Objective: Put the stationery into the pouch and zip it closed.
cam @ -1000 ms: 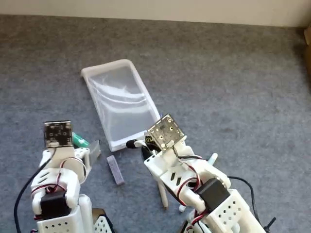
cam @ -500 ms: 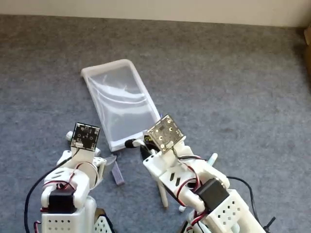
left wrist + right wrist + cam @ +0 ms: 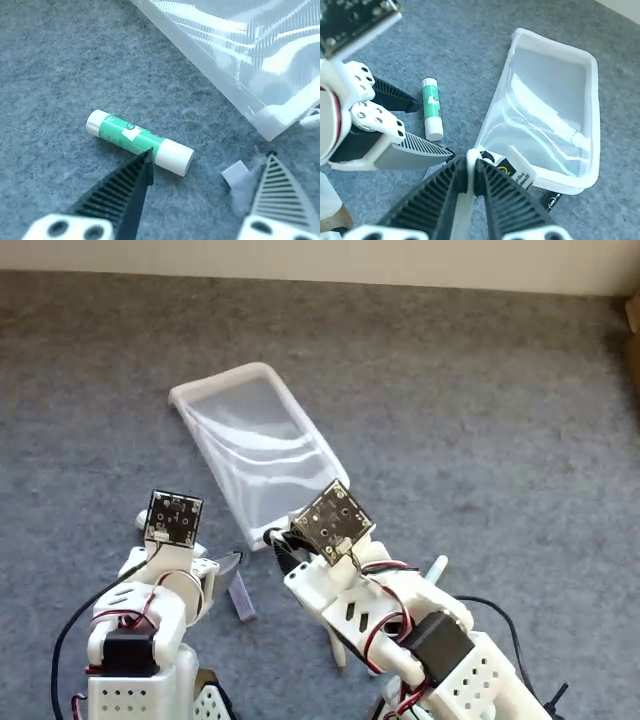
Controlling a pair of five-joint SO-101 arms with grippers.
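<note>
— What is your left gripper point(image 3: 210, 156) doing?
— I am holding it spread wide, with nothing between its jaws, low over the bench point(image 3: 500, 390) toward its near-left corner. The glue stick point(image 3: 140, 142), green with white ends, is lying flat beneath it. My dark jaw's tip is hanging over the stick's middle, and I cannot tell whether it is touching. My pale jaw is standing well off to the other side, beside the end of a lilac block.
— And moving rightward?
— The lilac block point(image 3: 240, 597) is lying between my two arms, near the bench's near edge. Beyond it the pouch point(image 3: 260, 445), clear with a white border, is lying flat and slantwise, running from the bench's middle toward the far-left corner. Its near end is sitting close to the glue stick, not touching it.
— Is your right gripper point(image 3: 472, 162) gripping anything?
— Yes. I am pressing its jaws together on a thin white strip at the pouch's near corner, where printed labels point(image 3: 520, 172) are hanging out. Farther right, a white pen point(image 3: 335, 640) is lying partly under my right arm by the near edge, and a second pen point(image 3: 437, 567) is poking out from behind that arm.
</note>
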